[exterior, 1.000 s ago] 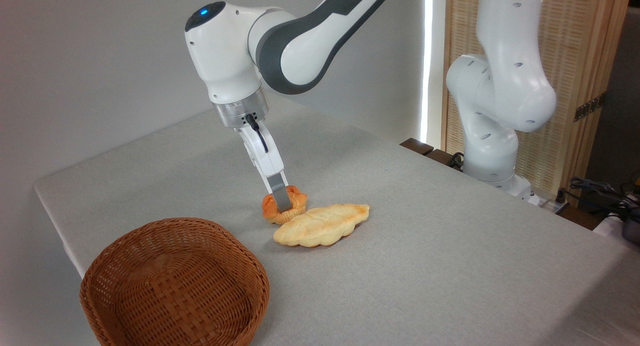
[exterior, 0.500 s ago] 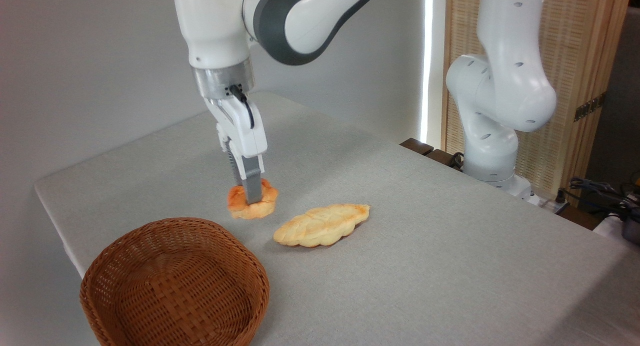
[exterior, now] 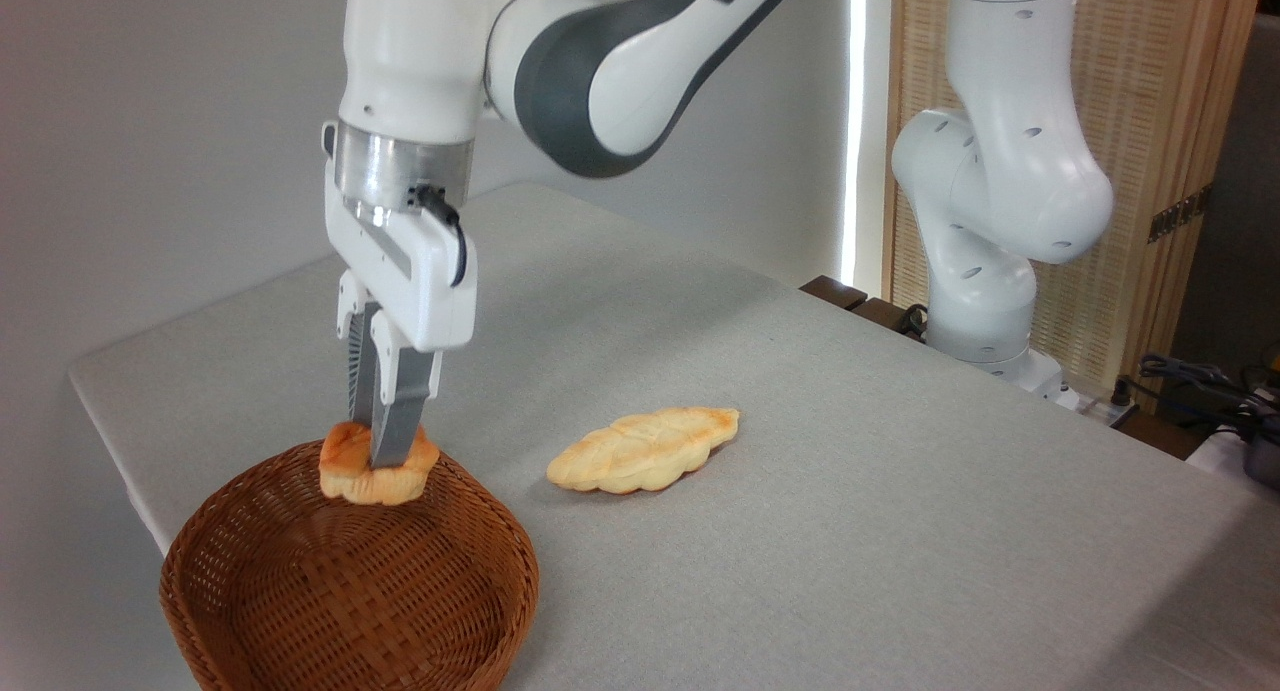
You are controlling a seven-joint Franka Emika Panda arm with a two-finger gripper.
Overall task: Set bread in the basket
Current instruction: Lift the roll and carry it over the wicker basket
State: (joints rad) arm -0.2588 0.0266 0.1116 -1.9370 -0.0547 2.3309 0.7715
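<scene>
Camera view: I see my gripper (exterior: 382,459) clamped on the bun (exterior: 375,467), hanging over the far rim of the basket (exterior: 350,581). A loaf (exterior: 642,450) lies on the table (exterior: 850,531) to the right.

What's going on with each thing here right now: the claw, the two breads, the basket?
gripper: shut on the bun, pointing down.
bun: held off the table, at the basket's far rim.
basket: upright on the table, nothing lying in it yet.
braided loaf: lying flat on the table, untouched.
</scene>
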